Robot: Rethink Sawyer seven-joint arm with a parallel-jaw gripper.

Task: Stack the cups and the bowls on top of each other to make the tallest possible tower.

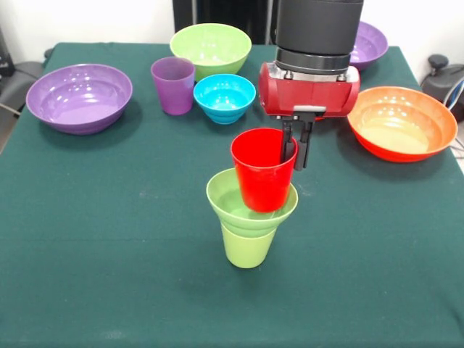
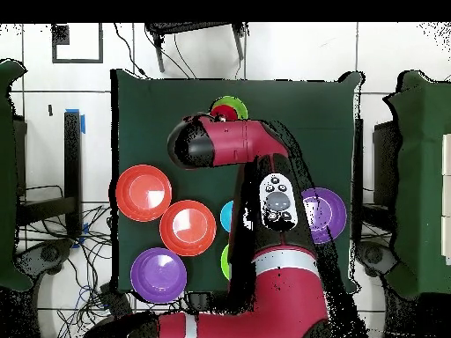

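Fingers [image 1: 288, 147] of the gripper [image 1: 296, 148] pinch the rim of the red cup [image 1: 263, 170] in the front view, one inside the wall and one outside, so we read the tool as closed on that cup. The cup hangs at the mouth of the small green bowl [image 1: 243, 206], which rests in the mouth of the green cup [image 1: 246, 248]; a grip on the rim leaves the cup's base free to settle into the bowl, and we judge this the placing step of the tower [image 1: 252, 206]. Behind it stand the purple cup [image 1: 173, 85], the small blue bowl [image 1: 224, 96], a medium green bowl [image 1: 210, 48], two purple bowls [image 1: 79, 96] and an orange bowl [image 1: 402, 122], spare on the green table [image 1: 109, 275]. From overhead, the arm [image 2: 238, 145] covers the gripper; we see only slivers of the red cup [image 2: 232, 112] and green bowl [image 2: 231, 102] near the table's top edge, and two orange bowls [image 2: 144, 192].
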